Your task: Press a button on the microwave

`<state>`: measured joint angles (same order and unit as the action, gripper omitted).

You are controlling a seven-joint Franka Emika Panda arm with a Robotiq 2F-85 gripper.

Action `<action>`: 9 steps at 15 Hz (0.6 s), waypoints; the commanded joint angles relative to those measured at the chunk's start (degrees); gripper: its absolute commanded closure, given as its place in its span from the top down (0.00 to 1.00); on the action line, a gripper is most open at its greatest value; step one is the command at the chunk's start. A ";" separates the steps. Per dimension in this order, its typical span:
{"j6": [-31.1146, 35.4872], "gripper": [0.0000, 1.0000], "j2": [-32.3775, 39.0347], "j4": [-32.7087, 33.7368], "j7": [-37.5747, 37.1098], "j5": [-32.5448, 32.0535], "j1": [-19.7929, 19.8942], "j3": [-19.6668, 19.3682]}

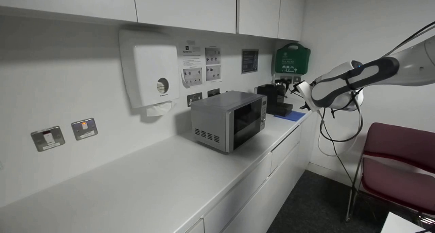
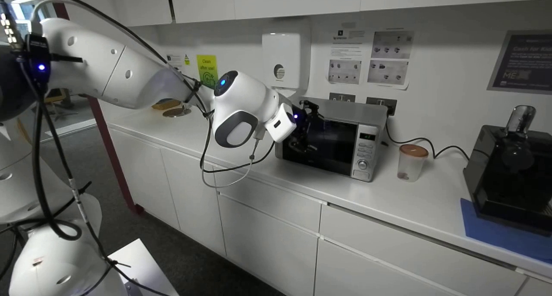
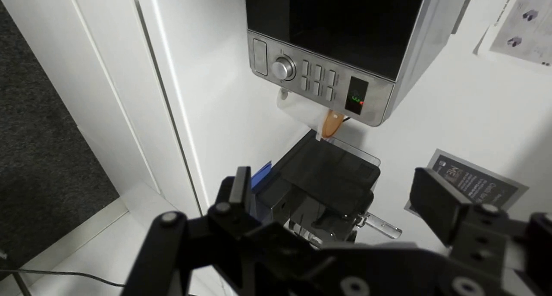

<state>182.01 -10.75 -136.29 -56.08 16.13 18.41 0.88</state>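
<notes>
Because the wall (image 1: 61, 90) is lined by a long white counter (image 1: 146, 185), the appliances are ranged along it, where they can presumably be reached by the robot arm (image 2: 146, 84), which is held out towards them. The microwave (image 1: 228, 121) is set on that counter, back towards the wall, with its dark glass front (image 2: 338, 151) turned to the room, so that it may be worked freely, it seems. Further along, the black machine (image 2: 513, 175) is placed with a blue mat (image 2: 496, 233) under its edge, probably meant for drips. The gripper (image 3: 332, 177) is held empty in front of the microwave, its two fingers (image 3: 239, 192) spread wide apart; how much room is left before the glass cannot fairly be judged, black being set against black in an exterior view. In the wrist view the control panel (image 3: 341, 86) is seen above the fingers rather than between them, so a shift of aim would seem to be called for before any press. A lidded tub (image 2: 412, 166) is placed just past that panel and might be knocked if the reach were overshot. The display (image 3: 357, 95) is lit green, by which power is suggested. Beside the dial (image 3: 283, 68), six small buttons (image 3: 318, 72) are grouped; since none in particular is named by the task, any might serve, and the press would best be made with one finger, or with both brought together.
</notes>
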 commanded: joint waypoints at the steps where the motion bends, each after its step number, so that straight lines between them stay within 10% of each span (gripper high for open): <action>1: 0.67 1.00 0.85 0.33 -0.28 -0.03 0.43 0.43; 9: 0.74 1.00 1.36 1.21 -0.34 -0.03 1.12 0.85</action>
<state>182.75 -9.40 -135.08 -56.42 16.10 19.53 1.73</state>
